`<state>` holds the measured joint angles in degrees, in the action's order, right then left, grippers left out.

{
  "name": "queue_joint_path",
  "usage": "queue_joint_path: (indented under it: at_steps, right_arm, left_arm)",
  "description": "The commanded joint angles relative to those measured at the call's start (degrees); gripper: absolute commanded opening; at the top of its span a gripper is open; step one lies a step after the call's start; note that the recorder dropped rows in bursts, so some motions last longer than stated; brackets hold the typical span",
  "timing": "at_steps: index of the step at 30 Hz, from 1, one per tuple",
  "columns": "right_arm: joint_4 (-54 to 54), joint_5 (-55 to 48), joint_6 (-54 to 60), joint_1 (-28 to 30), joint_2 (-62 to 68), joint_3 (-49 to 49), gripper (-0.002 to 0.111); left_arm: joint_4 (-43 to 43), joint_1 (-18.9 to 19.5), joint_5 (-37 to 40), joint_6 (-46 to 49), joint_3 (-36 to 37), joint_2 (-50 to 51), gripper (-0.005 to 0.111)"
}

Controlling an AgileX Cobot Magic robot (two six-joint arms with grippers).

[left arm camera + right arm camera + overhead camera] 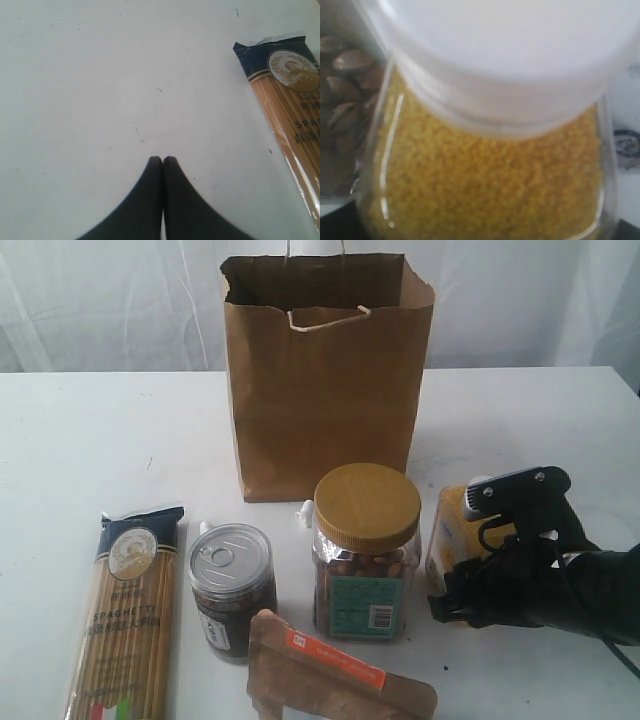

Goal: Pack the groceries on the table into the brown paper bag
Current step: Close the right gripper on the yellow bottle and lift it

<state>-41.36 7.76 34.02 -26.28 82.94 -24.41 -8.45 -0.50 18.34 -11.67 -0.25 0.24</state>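
Nearest the lens lay the brown pouch with its orange label, flat at the front of the table. Behind it you had a row: spaghetti packet, dark jar, nut jar and, at the right end just beside that jar, the yellow bottle. The paper bag stood upright behind them, and its inside was hidden from you.

You were, by my reading, at the pick-up of the bottle. Your right claw sat around it, partly open, but whether the fingers already pressed on it could not be told. Your left claw was pinched fully together on nothing, above bare table near the packet's top end.

The next move called for a firm hold on the bottle, a lift clear of the nut jar, then a carry over the bag's ragged rim and handles.

Counted: one bag, one packet, one dark jar, one nut jar, one bottle, one pouch. One small white thing poked out behind the nut jar, too hidden to name.
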Motion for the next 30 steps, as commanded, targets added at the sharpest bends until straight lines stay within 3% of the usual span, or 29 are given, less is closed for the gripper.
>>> queue_joint_path:
  at_steps: [1,30]
  right_arm:
    - [0.37,0.77,-0.14,-0.13,0.16,-0.2,0.0]
    - [0.4,-2.62,0.69,0.01,-9.22,-0.2,0.0]
  left_arm:
    - [-0.01,-0.23,1.25,-0.11,0.25,-0.24,0.0]
    - [-0.01,-0.23,1.25,-0.11,0.25,-0.24,0.0]
